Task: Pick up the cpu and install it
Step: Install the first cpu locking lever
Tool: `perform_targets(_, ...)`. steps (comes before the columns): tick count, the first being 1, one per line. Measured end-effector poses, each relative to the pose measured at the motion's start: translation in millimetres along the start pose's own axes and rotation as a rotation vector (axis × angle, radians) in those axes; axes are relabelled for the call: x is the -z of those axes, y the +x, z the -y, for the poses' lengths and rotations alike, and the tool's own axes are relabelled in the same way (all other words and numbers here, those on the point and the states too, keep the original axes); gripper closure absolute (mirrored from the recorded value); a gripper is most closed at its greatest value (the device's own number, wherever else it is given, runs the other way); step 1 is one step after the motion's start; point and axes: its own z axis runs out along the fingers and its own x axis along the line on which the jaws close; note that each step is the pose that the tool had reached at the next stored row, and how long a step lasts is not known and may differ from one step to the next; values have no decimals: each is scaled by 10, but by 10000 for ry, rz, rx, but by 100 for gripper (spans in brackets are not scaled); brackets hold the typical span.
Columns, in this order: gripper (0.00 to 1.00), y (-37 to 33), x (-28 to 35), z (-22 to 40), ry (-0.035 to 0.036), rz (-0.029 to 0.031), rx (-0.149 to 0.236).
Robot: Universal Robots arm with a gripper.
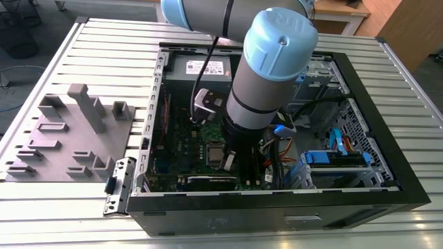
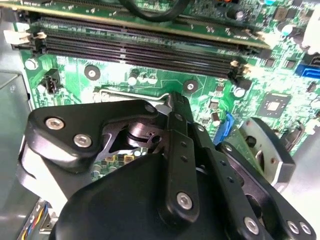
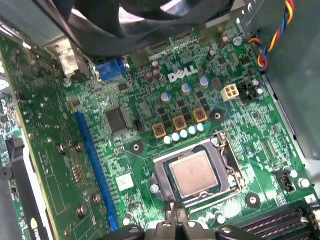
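The cpu (image 3: pixel 194 172), a flat square chip with a silvery-grey top, lies flat inside the metal-framed socket (image 3: pixel 161 186) on the green motherboard (image 3: pixel 150 100). In the first wrist view my gripper (image 3: pixel 176 220) hangs just off the socket's edge, with its fingertips close together and nothing between them. The second wrist view shows the black gripper (image 2: pixel 175 102) body and linkages over the board. In the exterior view the arm reaches down into the open computer case (image 1: pixel 277 199), and the gripper (image 1: pixel 231 158) is beside the socket (image 1: pixel 215 154).
Black memory slots (image 2: pixel 135 50) run beside the socket. A long blue expansion slot (image 3: pixel 92 165), a case fan (image 3: pixel 125 20) and coloured cables (image 3: pixel 272 40) border the board. A blue drive cage (image 1: pixel 332 158) fills the case's right side. A grey fixture block (image 1: pixel 69 135) sits left of the case.
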Motion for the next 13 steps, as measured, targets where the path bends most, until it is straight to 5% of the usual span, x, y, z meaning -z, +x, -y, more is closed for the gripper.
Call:
perform_targets(7, 89, 20, -6, -101, 93, 43, -1)
perform_targets(13, 89, 25, 18, -113, 129, 54, -1)
